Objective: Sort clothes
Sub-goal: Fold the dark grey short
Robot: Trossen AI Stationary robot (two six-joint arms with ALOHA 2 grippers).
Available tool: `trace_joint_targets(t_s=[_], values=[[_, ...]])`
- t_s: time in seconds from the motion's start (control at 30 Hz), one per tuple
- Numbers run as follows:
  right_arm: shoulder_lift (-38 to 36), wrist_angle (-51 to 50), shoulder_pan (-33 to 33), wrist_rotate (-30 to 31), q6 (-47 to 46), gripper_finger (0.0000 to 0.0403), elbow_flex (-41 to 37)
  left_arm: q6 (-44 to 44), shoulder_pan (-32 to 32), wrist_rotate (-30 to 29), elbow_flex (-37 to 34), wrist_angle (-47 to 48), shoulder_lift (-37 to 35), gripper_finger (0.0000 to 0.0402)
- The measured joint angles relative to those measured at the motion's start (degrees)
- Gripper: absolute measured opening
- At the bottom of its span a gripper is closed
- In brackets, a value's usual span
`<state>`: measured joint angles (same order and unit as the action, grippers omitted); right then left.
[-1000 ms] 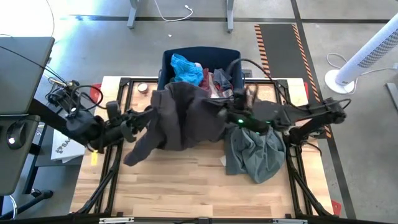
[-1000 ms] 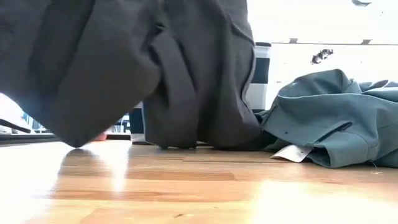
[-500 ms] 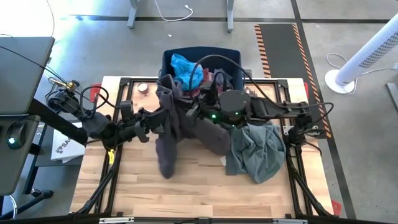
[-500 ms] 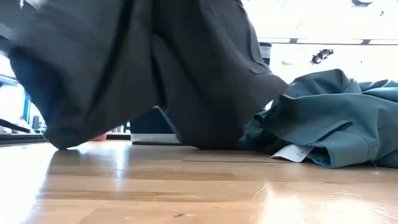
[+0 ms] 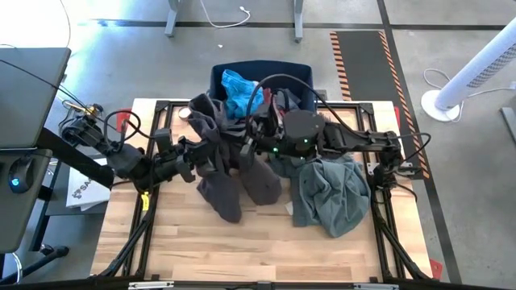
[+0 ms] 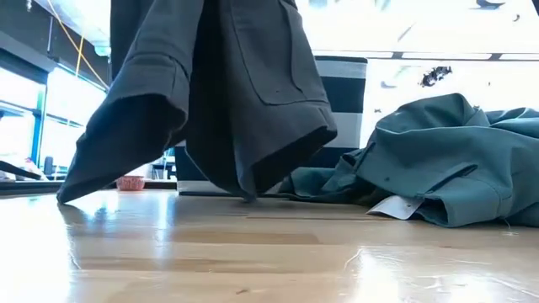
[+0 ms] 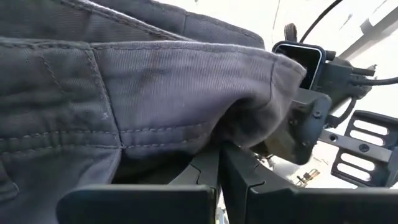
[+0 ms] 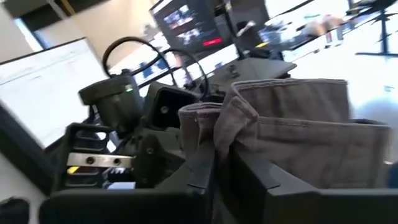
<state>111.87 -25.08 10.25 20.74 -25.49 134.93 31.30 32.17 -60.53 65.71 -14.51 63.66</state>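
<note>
Dark grey-brown trousers (image 5: 230,165) hang between my two grippers over the table's middle, in front of the navy bin (image 5: 262,76). My left gripper (image 5: 201,153) is shut on them from the left, my right gripper (image 5: 251,143) from the right. The two legs (image 6: 219,101) hang down, their hems near the tabletop. A grey-green shirt (image 5: 329,193) lies crumpled on the table at the right. Bright blue (image 5: 242,90), maroon and white pieces lie in the bin. My left gripper pinches the trousers' waistband edge (image 7: 249,134) between its two fingers, coming level from the table's left. The cloth is bunched in several layers and hangs below. My right gripper pinches a folded seamed edge at the trousers' top (image 8: 233,127) between its two fingers, coming from the table's right; the trousers hang below.
The navy bin with white stripes stands at the table's far edge, behind the trousers. A small round object (image 5: 185,113) lies at the far left. The nearest quarter of the wooden table (image 5: 242,242) is bare wood.
My two grippers have come close together near the bin, the right one going toward the table's left. The trousers, spread wide a second ago, are now gathered narrow, their legs hanging straight with the hems lifted nearly clear of the table.
</note>
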Motion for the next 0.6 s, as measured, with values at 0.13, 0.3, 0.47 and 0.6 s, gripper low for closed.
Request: trace_joint_targets(t_s=[0.13, 0.3, 0.47, 0.6], values=[[0.0, -1.4, -1.2, -4.6, -0.9, 0.0082, 0.1, 0.0, -0.6, 0.4, 0.0, -0.1, 0.0, 0.0000], [0.0, -2.7, -1.7, -4.7, -0.9, 0.0135, 0.1, 0.0, -1.2, 1.3, 0.0, -0.1, 0.0, 0.0000], [0.0, -3.0, -1.7, -4.8, 0.4, 0.0170, 0.1, 0.0, -1.2, 1.5, 0.0, -0.3, 0.0, 0.0000], [0.0, -3.0, -1.7, -4.9, 1.8, 0.0186, 0.1, 0.0, -1.2, 1.6, 0.0, -0.3, 0.0, 0.0000]])
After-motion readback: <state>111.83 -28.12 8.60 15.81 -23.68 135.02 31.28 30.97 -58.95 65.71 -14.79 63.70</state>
